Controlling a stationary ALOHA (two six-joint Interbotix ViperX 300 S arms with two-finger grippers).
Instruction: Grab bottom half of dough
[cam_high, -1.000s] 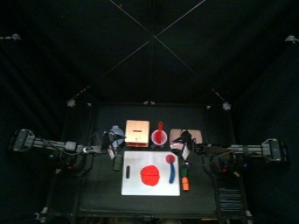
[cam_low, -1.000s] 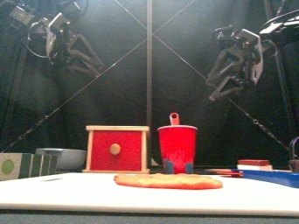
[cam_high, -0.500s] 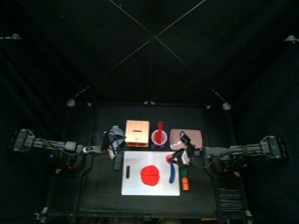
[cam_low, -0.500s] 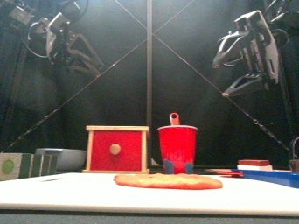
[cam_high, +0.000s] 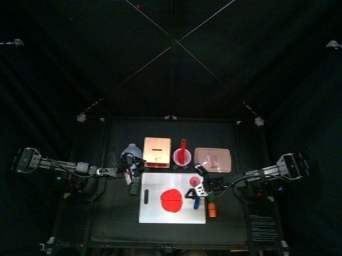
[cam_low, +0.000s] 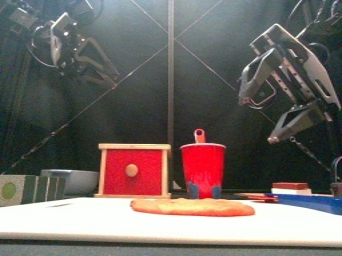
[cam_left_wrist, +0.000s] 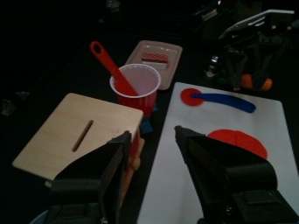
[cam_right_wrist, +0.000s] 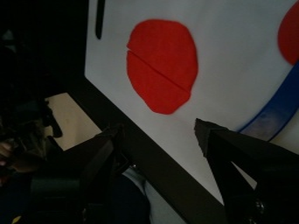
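The dough (cam_high: 171, 200) is a flat red oval on the white board (cam_high: 158, 184). It lies low and wide in the front view (cam_low: 191, 207). In the right wrist view the dough (cam_right_wrist: 162, 66) has a cut line across it. My right gripper (cam_high: 197, 189) hangs open and empty above the board, just right of the dough, high in the front view (cam_low: 297, 110); its jaws stand apart (cam_right_wrist: 163, 166). My left gripper (cam_high: 131, 160) hangs open and empty off the board's far left corner (cam_left_wrist: 163, 166). The left wrist view shows the dough's edge (cam_left_wrist: 239, 143).
A blue-handled tool with a small red disc end (cam_left_wrist: 216, 99) lies on the board right of the dough. An orange tool (cam_high: 214, 208) lies off its right edge. Behind the board stand a red cup with a spoon (cam_low: 203, 168), a red-fronted wooden box (cam_low: 135, 170) and a ridged tray (cam_left_wrist: 158, 54).
My right arm has swung in from the right over the board and now hangs close to the dough. The left arm and the dough have not moved.
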